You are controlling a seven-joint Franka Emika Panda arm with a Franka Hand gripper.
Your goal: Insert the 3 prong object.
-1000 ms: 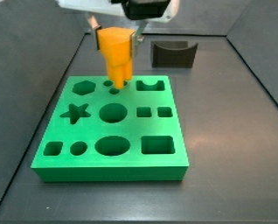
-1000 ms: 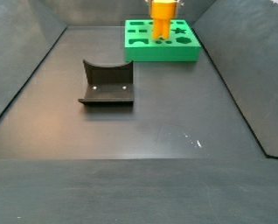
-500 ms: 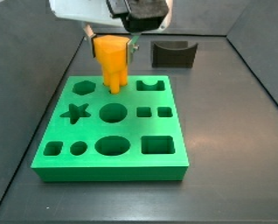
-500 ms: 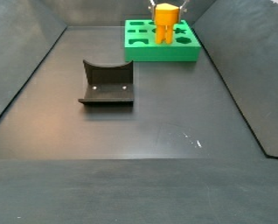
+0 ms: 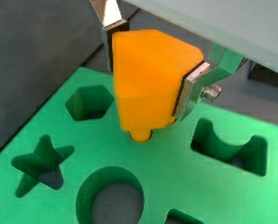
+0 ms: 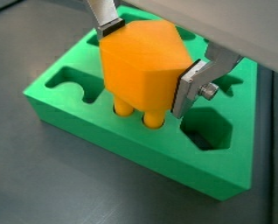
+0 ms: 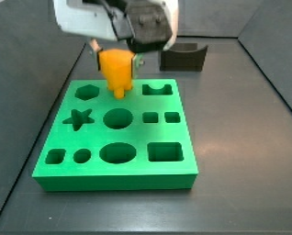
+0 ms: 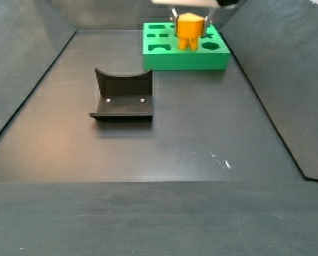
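Green block (image 7: 62, 165) with shaped holes on the dark desk (image 7: 247, 138): star, circles, squares, hexagon and others, all empty except the small holes in the far row. Seated upright in those holes, prongs down, the orange 3 prong object (image 7: 117, 72), lower tips inside in a wrist view (image 6: 139, 77). Behind the block, to the right, a dark grey curved block (image 7: 183, 57), well apart. Arm reaching straight down from above. Pincer (image 5: 148, 66) closed on the 3 prong object, silver fingers (image 6: 190, 83) pressed against its opposite sides.
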